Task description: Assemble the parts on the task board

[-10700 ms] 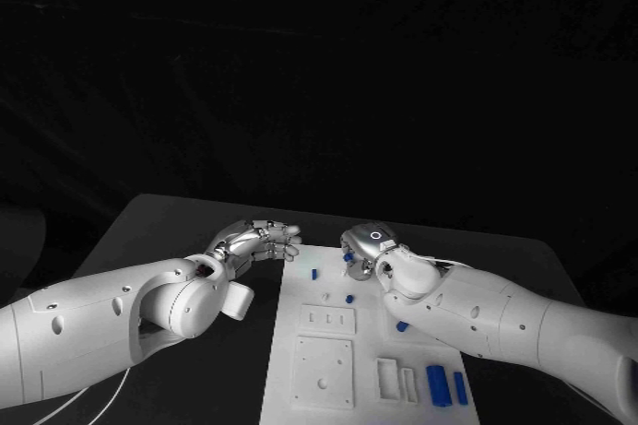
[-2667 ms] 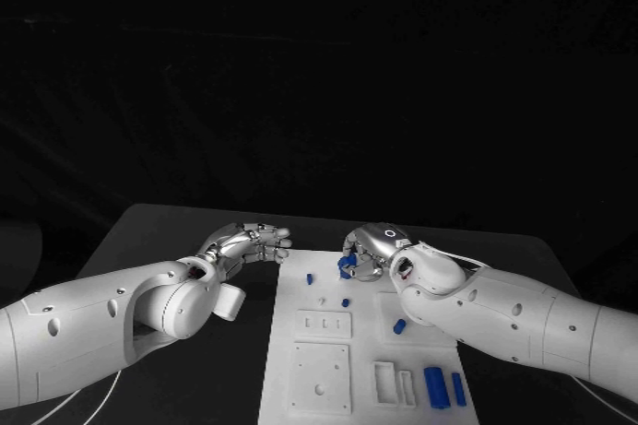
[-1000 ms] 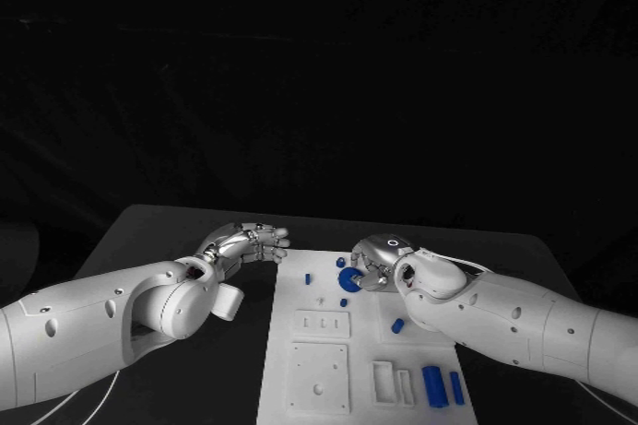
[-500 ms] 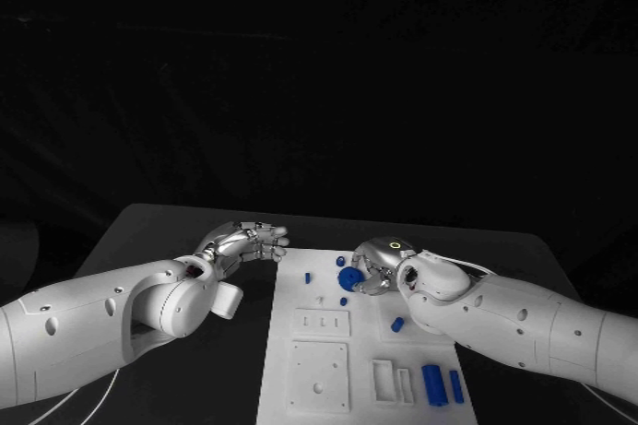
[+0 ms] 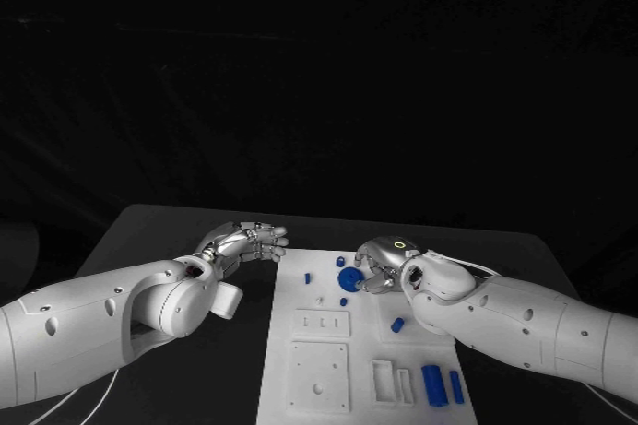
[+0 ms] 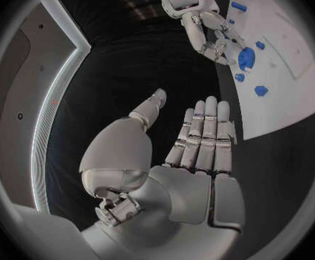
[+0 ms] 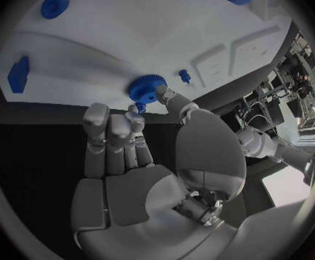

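At the far end of the board [image 5: 325, 351], the right robot hand [image 5: 385, 264] has its thumb at the edge of a blue gear [image 5: 351, 277]. It should press straight down, gently. The left robot hand [image 5: 246, 243] hangs over the counter [image 5: 159, 231], holding nothing, fingers apart.

The head camera is looking down from above and behind at the black table [image 5: 159, 224] and the white task board [image 5: 319, 351]. Each wrist camera is sitting close behind its own palm, facing along the fingers. All three are sharing the blue gear [image 5: 351, 277] [image 6: 247, 58] [image 7: 147, 90] on the board's far end.
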`<act>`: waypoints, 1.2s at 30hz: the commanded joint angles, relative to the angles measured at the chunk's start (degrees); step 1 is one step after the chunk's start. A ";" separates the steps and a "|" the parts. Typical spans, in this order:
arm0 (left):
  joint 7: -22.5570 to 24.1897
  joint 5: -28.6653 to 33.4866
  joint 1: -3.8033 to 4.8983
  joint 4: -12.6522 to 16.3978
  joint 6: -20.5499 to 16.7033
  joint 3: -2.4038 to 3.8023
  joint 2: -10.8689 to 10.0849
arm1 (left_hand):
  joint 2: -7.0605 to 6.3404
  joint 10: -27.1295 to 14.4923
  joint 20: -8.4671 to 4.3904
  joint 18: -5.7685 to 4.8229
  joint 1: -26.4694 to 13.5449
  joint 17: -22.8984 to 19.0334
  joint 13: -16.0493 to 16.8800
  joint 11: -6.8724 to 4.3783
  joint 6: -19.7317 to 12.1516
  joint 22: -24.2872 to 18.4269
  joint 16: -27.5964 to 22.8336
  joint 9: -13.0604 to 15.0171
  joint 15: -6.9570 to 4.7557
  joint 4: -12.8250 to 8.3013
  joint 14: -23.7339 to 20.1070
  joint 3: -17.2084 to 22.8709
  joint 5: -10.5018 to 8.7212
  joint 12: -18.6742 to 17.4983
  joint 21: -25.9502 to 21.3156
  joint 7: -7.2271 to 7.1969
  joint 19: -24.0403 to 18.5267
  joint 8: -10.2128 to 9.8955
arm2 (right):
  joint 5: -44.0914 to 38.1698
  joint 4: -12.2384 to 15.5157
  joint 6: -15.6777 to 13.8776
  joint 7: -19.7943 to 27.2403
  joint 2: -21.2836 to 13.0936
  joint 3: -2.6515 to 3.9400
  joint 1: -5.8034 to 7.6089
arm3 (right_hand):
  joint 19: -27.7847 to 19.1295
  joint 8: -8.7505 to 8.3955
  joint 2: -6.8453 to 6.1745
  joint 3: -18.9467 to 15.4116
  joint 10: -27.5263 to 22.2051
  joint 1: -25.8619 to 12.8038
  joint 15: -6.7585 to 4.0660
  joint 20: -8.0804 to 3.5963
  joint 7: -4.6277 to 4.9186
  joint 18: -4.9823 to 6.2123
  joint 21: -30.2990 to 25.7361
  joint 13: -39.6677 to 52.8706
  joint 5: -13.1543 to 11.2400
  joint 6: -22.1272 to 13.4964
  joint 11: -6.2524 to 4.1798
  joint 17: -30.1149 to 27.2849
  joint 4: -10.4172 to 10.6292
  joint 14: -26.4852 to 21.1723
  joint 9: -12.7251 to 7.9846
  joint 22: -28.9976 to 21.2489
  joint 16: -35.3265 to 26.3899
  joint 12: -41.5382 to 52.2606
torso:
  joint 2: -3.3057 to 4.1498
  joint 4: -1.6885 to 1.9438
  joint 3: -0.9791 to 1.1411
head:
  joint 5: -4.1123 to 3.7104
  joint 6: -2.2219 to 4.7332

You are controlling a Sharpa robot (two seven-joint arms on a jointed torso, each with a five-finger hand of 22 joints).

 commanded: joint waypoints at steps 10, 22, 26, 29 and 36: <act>0.52 -0.24 0.03 0.16 0.87 0.03 0.19 | -0.08 0.01 -0.14 0.96 -0.39 0.05 -0.09 0.02 0.48 0.77 -0.39 -0.04 0.27 -0.03 0.21 0.23 0.24 -0.28 -0.35 0.04 -0.22 -0.24 | 0.77 -1.08 0.99 0.84 1.26 -0.01 -0.10 | 0.01 0.39 0.49 0.77 0.38 0.38 -0.34 -0.31 0.87 4.28 -0.15 -0.19 -1.14 0.40 -0.28 0.17 0.44 0.02 -0.01 0.52 -0.24 0.38 | 0.02 0.04 -0.07 | -0.06 -0.13; 0.52 -0.24 0.03 0.18 0.85 0.03 0.16 | -0.09 0.01 -0.15 0.97 -0.38 0.06 -0.10 0.03 0.48 0.77 -0.39 -0.04 0.27 -0.05 0.21 0.24 0.24 -0.30 -0.35 0.05 -0.22 -0.25 | 0.86 -2.23 2.40 1.05 2.00 -0.02 -0.76 | -0.01 0.46 0.66 0.99 0.36 0.41 -0.38 -0.30 0.82 4.28 -0.17 -0.23 -1.28 0.56 -0.32 0.20 0.60 0.02 -0.03 0.53 -0.27 0.36 | 0.01 0.15 -0.20 | -0.03 -0.65; 0.50 -0.24 0.03 0.15 0.80 0.03 0.13 | -0.08 0.01 -0.15 0.97 -0.37 0.06 -0.10 0.03 0.48 0.77 -0.39 -0.04 0.27 -0.06 0.21 0.25 0.24 -0.31 -0.35 0.05 -0.22 -0.26 | 0.86 -2.58 3.03 1.07 2.09 -0.03 -0.94 | -0.02 0.54 0.80 1.17 0.36 0.52 -0.42 -0.31 0.77 4.28 -0.18 -0.26 -1.35 0.74 -0.36 0.22 0.64 0.03 -0.02 0.54 -0.29 0.36 | -0.01 0.18 -0.17 | 0.02 -0.72; 0.51 -0.24 0.03 0.19 0.78 0.03 0.06 | -0.09 0.02 -0.15 0.98 -0.36 0.06 -0.10 0.03 0.48 0.77 -0.40 -0.04 0.27 -0.07 0.20 0.25 0.24 -0.31 -0.35 0.05 -0.22 -0.26 | 0.86 -2.81 3.24 1.08 2.14 -0.04 -1.04 | -0.03 0.63 0.96 1.34 0.36 0.58 -0.46 -0.30 0.73 4.28 -0.18 -0.28 -1.42 0.92 -0.41 0.24 0.71 0.04 -0.01 0.55 -0.31 0.37 | -0.02 0.08 -0.09 | 0.07 -0.74; 0.52 -0.24 0.03 0.13 0.83 0.03 0.24 | -0.08 0.02 -0.15 0.98 -0.36 0.06 -0.10 0.04 0.48 0.78 -0.40 -0.03 0.26 -0.07 0.21 0.26 0.24 -0.32 -0.35 0.06 -0.22 -0.27 | 0.43 -3.55 4.24 1.22 2.62 -0.35 -1.24 | -0.05 0.83 1.33 2.28 0.37 1.02 -0.60 -0.28 0.57 4.28 -0.21 -0.36 -1.59 1.40 -0.55 0.31 0.95 0.06 -0.04 0.58 -0.38 0.37 | 0.00 0.00 -0.07 | 0.10 -0.68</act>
